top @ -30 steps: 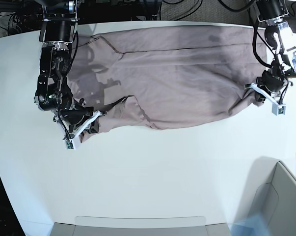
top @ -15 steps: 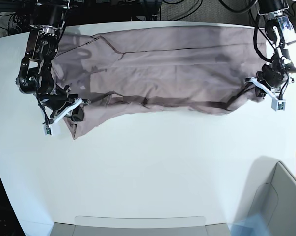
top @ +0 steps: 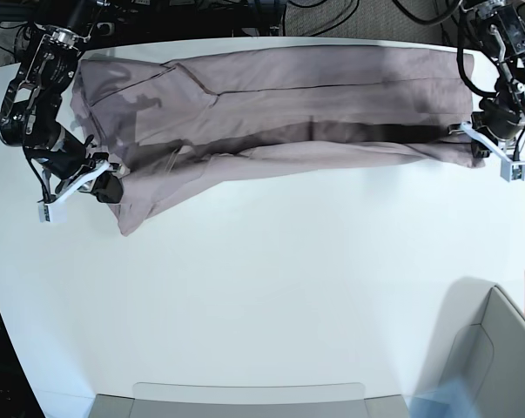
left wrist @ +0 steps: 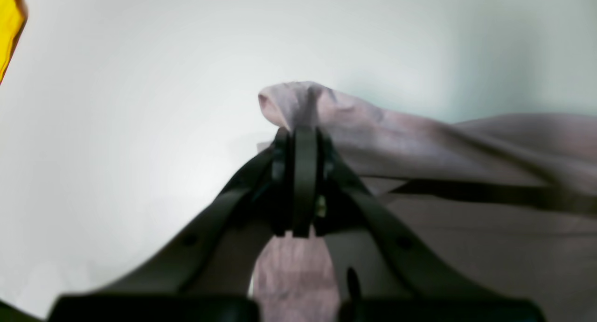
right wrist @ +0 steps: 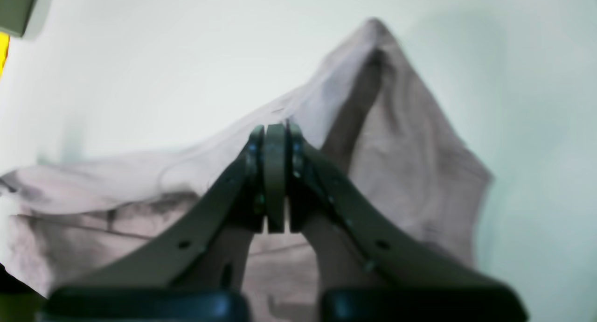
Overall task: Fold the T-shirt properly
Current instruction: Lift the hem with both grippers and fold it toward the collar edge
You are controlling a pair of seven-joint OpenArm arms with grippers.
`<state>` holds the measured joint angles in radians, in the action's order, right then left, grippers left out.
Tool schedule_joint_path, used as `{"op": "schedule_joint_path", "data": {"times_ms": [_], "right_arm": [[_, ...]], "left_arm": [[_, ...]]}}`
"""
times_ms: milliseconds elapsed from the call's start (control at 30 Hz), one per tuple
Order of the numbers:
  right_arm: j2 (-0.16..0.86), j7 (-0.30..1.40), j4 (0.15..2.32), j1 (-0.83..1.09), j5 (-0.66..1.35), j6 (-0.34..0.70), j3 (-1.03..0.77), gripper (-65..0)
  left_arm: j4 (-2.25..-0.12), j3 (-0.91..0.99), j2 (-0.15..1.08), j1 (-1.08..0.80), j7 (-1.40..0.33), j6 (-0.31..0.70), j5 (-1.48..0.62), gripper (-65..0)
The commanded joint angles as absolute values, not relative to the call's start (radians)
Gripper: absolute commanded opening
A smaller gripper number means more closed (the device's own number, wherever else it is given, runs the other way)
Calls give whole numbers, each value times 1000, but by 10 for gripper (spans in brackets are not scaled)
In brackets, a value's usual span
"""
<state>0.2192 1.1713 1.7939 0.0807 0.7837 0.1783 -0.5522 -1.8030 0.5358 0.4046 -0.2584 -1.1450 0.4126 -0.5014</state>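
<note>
Currently we hold the T-shirt [top: 279, 96] stretched along the table's [top: 271, 296] far edge, left gripper [left wrist: 298, 135] and right gripper [right wrist: 275, 133] each clamped tight on cloth. Keep tension even; lower both ends together to avoid wrinkles.

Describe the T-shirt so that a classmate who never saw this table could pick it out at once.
Look at the white table: along its far edge lies the T-shirt, a long band of dusty mauve-pink cloth. The right pincer and left pincer pinch its ends; it is the only cloth there.
</note>
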Motion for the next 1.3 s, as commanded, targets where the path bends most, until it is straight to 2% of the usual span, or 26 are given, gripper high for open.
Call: {"op": "schedule_joint_path", "data": {"times_ms": [0,200,633,1000,1267], "right_arm": [[234,1171,1811,65,826,177,-568,-650],[239,1173,1814,71,854,177,-596,-650],[263,1173,1814,236,995,177,-647,-650],[278,1173,1865,311,989,177,-648,-650],[309,1173,1860,320,989,177,-728,-650]], "left_arm": [[-1821,547,423,-262,-1129,410,-510,-650],[-1822,550,423,-298,-1129,410,-510,-650],[-1879,552,421,-395,-1122,410,-510,-650],[-1899,552,410,-444,-1122,410,-509,-650],[-1899,552,400,-466,-1116,410,-509,-650]]}}
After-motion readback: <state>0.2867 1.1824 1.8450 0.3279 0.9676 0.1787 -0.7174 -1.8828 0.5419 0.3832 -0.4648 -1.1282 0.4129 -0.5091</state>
